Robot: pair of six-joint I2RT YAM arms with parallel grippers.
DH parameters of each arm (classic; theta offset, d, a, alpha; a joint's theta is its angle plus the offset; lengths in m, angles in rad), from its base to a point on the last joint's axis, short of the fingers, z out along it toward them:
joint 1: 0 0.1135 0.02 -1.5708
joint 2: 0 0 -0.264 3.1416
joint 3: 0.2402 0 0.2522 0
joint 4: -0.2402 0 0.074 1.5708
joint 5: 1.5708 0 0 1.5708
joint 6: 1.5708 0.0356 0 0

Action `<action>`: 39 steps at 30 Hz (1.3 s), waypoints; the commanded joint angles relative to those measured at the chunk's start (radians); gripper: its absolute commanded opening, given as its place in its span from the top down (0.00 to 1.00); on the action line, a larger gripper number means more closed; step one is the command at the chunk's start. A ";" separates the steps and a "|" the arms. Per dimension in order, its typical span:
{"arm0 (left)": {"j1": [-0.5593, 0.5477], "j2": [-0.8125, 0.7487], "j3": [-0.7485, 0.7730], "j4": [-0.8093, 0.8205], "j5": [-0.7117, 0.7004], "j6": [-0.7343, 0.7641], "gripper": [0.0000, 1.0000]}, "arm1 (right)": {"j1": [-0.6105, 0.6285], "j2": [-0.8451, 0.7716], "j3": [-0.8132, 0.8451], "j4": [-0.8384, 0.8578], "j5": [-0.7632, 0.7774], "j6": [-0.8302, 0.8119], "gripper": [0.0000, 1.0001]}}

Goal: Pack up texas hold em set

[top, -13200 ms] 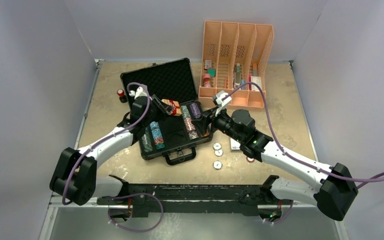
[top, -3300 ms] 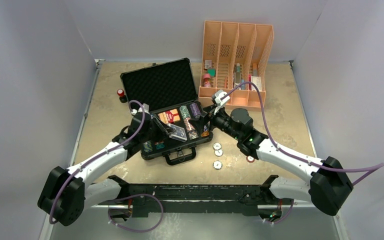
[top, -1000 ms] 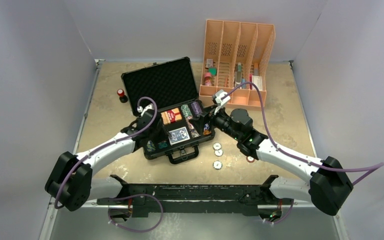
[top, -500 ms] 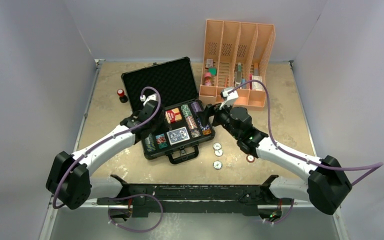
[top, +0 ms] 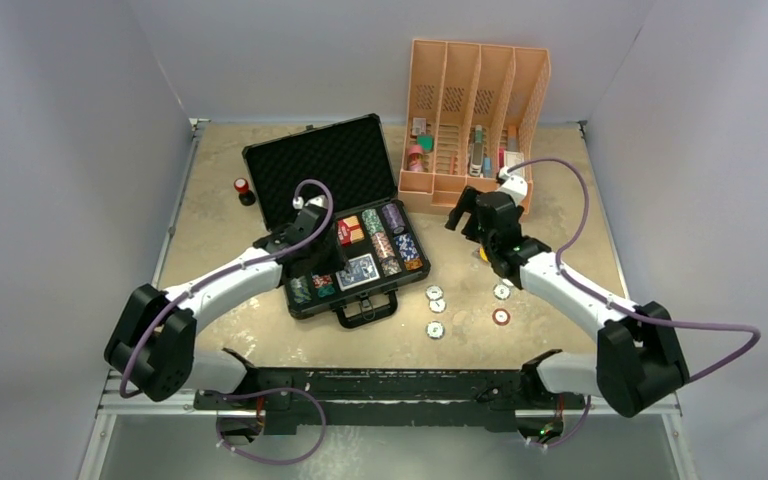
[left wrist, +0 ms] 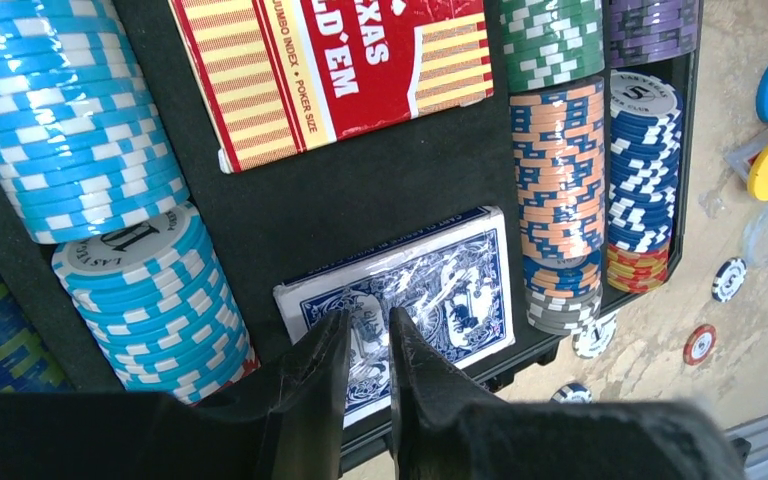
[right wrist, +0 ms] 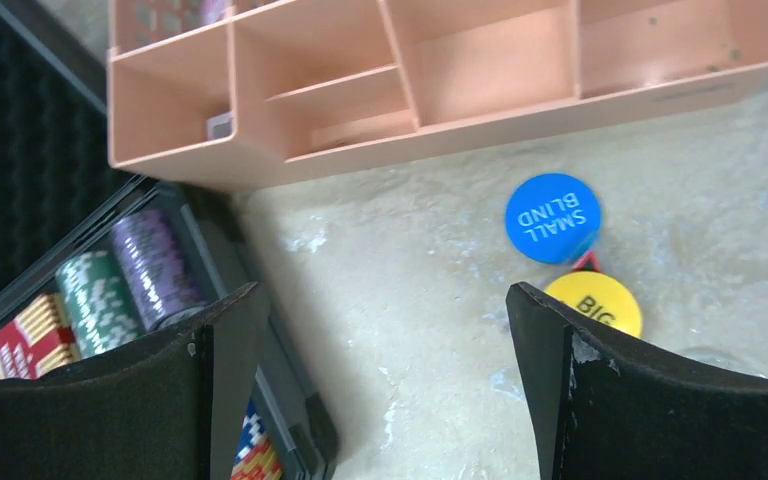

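The black briefcase [top: 312, 168] lies open on the table. Its base holds rows of poker chips [left wrist: 558, 170], a red card box [left wrist: 330, 60] and a blue-backed deck [left wrist: 410, 290]. My left gripper [left wrist: 370, 315] hovers over the near end of the blue deck, jaws a narrow gap apart with nothing between them. My right gripper [right wrist: 380, 300] is wide open and empty above bare table between the case's right edge and the orange organizer. A blue "small blind" button [right wrist: 553, 218] and a yellow "big blind" button [right wrist: 593, 305] lie just right of it. Loose chips [top: 434, 329] lie in front of the case.
The orange slotted organizer [top: 472, 100] stands at the back right, close behind my right gripper [top: 463, 214]. A small red-topped black cylinder [top: 242, 187] sits left of the case lid. More loose chips [top: 501, 317] lie under the right forearm.
My right gripper pulled away from the case's right side, rightward and back toward the organizer. My left gripper came down over the blue deck, which stays in the case.
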 commanded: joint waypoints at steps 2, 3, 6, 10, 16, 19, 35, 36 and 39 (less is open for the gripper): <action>0.001 0.042 0.011 -0.069 -0.062 0.065 0.79 | -0.061 0.033 0.079 -0.146 0.121 0.065 0.08; 0.002 0.035 0.022 -0.049 -0.036 0.072 0.78 | -0.075 0.044 0.083 -0.160 0.123 0.063 0.08; 0.001 -0.023 0.053 -0.005 0.006 0.086 0.72 | -0.108 0.070 0.090 -0.199 0.135 0.057 0.05; 0.001 -0.127 0.115 0.002 -0.024 0.129 0.64 | -0.148 0.104 0.079 -0.219 0.122 0.030 0.03; 0.001 -0.257 0.197 -0.036 -0.087 0.194 0.58 | -0.206 0.179 0.093 -0.179 0.021 -0.077 0.01; 0.002 -0.291 0.217 -0.057 -0.122 0.221 0.56 | -0.220 0.238 0.133 -0.213 0.006 -0.072 0.01; 0.003 -0.287 0.201 -0.085 -0.170 0.282 0.56 | -0.383 0.145 0.048 -0.500 0.110 0.359 0.05; 0.003 -0.290 0.198 -0.085 -0.170 0.283 0.56 | -0.385 0.152 0.045 -0.519 0.103 0.380 0.06; 0.003 -0.300 0.193 -0.086 -0.173 0.287 0.56 | -0.385 0.193 0.063 -0.604 0.085 0.436 0.09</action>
